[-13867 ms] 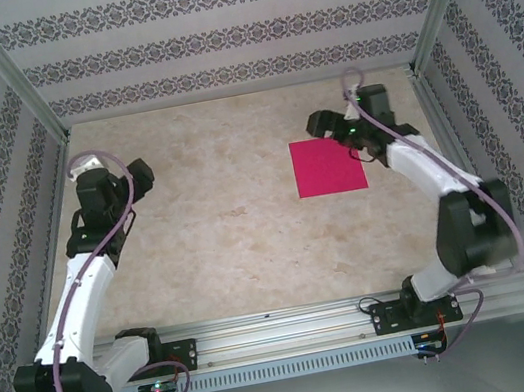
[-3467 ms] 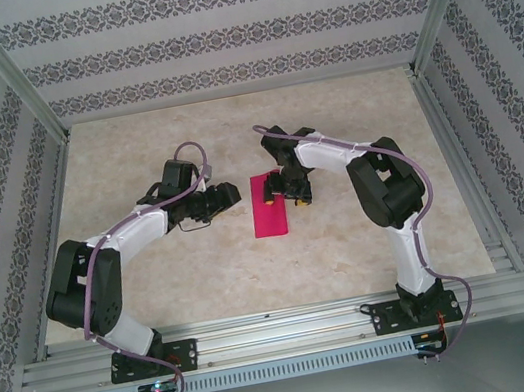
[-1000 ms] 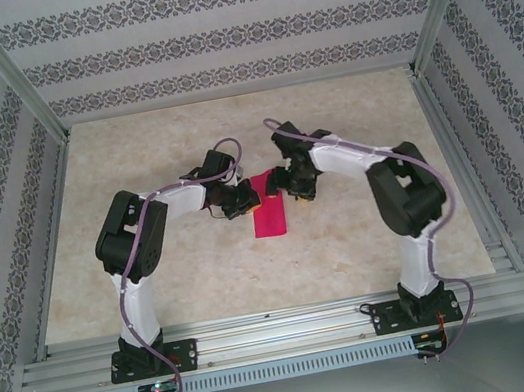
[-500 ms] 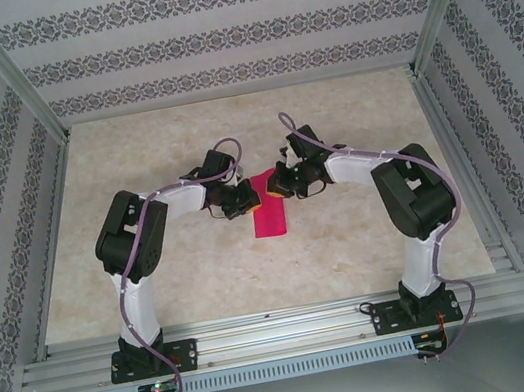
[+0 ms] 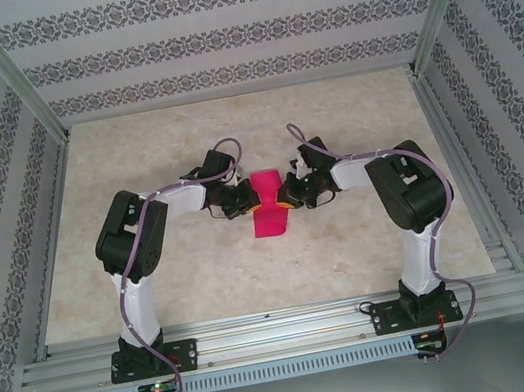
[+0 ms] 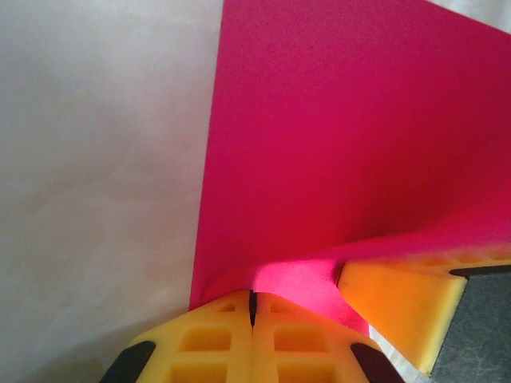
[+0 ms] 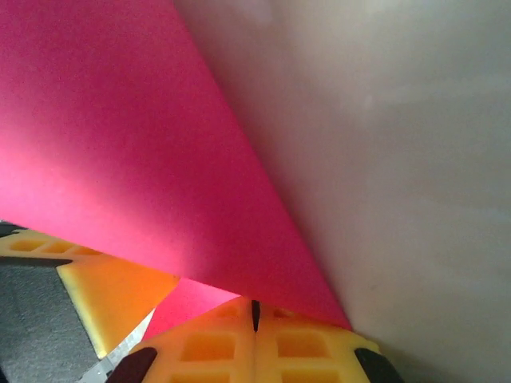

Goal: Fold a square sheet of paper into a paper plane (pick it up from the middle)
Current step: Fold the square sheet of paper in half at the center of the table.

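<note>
**Both pincers closed on the pink sheet at mid-bench**

Location. In the overhead view the square sheet of paper (image 5: 268,213) lies near the middle of the bench (image 5: 205,277), between the two arms. It does not present as a flat square. The near part and the far part are wider, and the middle is narrow where the two pincers meet it.

Left arm. The left pincer (image 5: 241,201) is at the sheet's left side, at the narrow middle. In the left wrist view its yellow fingers (image 6: 207,343) are pressed together with only a thin seam between them (image 6: 252,307). The pink paper (image 6: 343,144) bends into that seam and is nipped there at its edge. The rest of the sheet slopes away from the tips, over the pale bench (image 6: 96,159). A yellow finger of the other pincer (image 6: 399,299) sits just beside, touching the same paper.

Right arm. The right pincer (image 5: 288,194) mirrors this on the sheet's right side. In the right wrist view its fingers are likewise closed tight (image 7: 255,313), with the paper (image 7: 104,136) running down into the tips and clamped there. The opposite pincer's yellow finger (image 7: 112,291) shows just beside, under the paper's edge. The bare bench (image 7: 399,159) lies to the right.

Spacing. The two pincers face each other, very close together, with only the lifted paper between them.
</note>
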You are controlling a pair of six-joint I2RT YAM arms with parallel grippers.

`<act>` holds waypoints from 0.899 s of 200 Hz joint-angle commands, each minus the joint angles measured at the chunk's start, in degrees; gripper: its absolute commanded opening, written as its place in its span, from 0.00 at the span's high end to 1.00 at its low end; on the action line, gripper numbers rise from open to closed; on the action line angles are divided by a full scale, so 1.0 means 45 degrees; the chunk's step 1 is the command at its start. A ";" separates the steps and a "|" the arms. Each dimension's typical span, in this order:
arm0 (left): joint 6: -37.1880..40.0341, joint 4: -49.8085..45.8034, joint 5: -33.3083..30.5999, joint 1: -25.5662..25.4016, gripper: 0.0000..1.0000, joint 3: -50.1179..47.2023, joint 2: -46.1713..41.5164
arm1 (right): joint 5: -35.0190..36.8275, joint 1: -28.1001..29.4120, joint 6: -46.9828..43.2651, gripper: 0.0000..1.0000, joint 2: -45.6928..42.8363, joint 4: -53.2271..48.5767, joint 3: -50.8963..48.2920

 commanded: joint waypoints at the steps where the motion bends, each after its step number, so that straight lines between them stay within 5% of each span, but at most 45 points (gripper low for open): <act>1: 0.0210 -0.1015 -0.0524 -0.0170 1.00 -0.0153 0.0746 | 0.0080 -0.0231 -0.0494 1.00 0.0334 0.0382 -0.0833; 105: 0.0116 -0.0703 -0.0377 -0.0163 1.00 -0.0354 0.0638 | -0.0454 -0.0094 -0.0880 1.00 -0.1840 0.0476 -0.0856; 180: 0.0063 -0.0524 -0.0362 -0.0160 1.00 -0.0556 0.0584 | -0.0339 0.0225 -0.1008 0.99 -0.0893 0.0356 -0.1174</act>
